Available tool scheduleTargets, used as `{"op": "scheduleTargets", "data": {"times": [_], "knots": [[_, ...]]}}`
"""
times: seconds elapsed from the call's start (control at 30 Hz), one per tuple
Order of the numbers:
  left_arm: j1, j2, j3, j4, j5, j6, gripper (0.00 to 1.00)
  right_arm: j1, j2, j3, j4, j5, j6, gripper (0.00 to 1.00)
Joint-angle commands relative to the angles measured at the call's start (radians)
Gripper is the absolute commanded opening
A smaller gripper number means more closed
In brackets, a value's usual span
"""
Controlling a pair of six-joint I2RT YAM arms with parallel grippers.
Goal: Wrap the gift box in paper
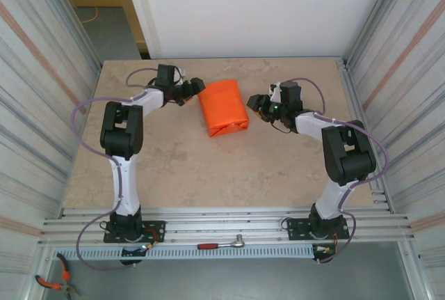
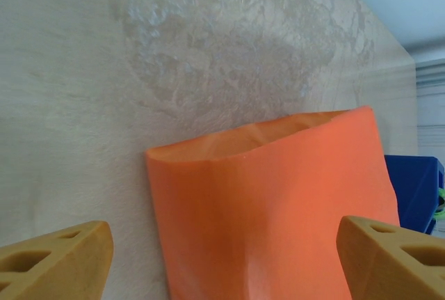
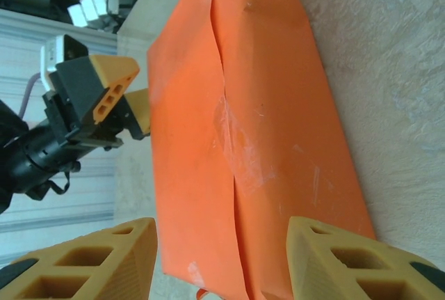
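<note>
Closest to my lens are the yellow fingers (image 3: 104, 258) of the right gripper (image 3: 221, 258), spread apart with nothing pinched between them. The orange paper (image 3: 257, 126) lies just beyond, and I cannot see either pad touching it. The left gripper (image 2: 222, 265) also stands wide, its two tips at the bottom corners of its own view with the paper ahead of them. From above, the paper sits at the far middle of the table (image 1: 174, 168), folded into one long parcel between the two grippers. The left one is at its far left corner and the right one is just off its right side. The parcel's long axis runs away from the arms, with the near end swung a little to the right. A seam runs down its length, with a shiny patch of clear tape near the middle. The near end shows folded flaps, while the end in the left wrist view looks like an open, bowed lip. The gift box is hidden from me, since paper covers every face I can see. A blue thing (image 2: 414, 188) is cut off at the edge there, and I cannot tell what it is.
</note>
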Motion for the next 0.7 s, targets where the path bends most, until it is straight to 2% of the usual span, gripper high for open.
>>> {"op": "scheduleTargets", "data": {"times": [0.0,0.1,0.23,0.33,0.47,0.67], "knots": [[-0.026,0.045,0.063,-0.024,0.052,-0.044,0.78,-0.014,-0.060,-0.032,-0.036,0.029,-0.021,0.52],[-0.041,0.075,0.104,-0.024,0.068,-0.043,0.62,-0.024,-0.096,-0.053,-0.048,0.037,-0.022,0.53],[-0.047,0.098,0.163,-0.014,0.105,-0.036,0.20,-0.037,-0.129,-0.070,-0.067,0.046,-0.023,0.53],[-0.057,0.056,0.161,0.040,0.113,-0.012,0.03,-0.044,-0.151,-0.077,-0.073,0.042,-0.023,0.53],[-0.079,-0.079,0.053,0.176,0.099,0.041,0.00,-0.057,-0.187,-0.081,-0.080,0.038,-0.022,0.53],[-0.132,-0.330,-0.247,0.441,0.080,0.161,0.03,-0.068,-0.248,-0.079,-0.101,0.024,-0.027,0.56]]}}
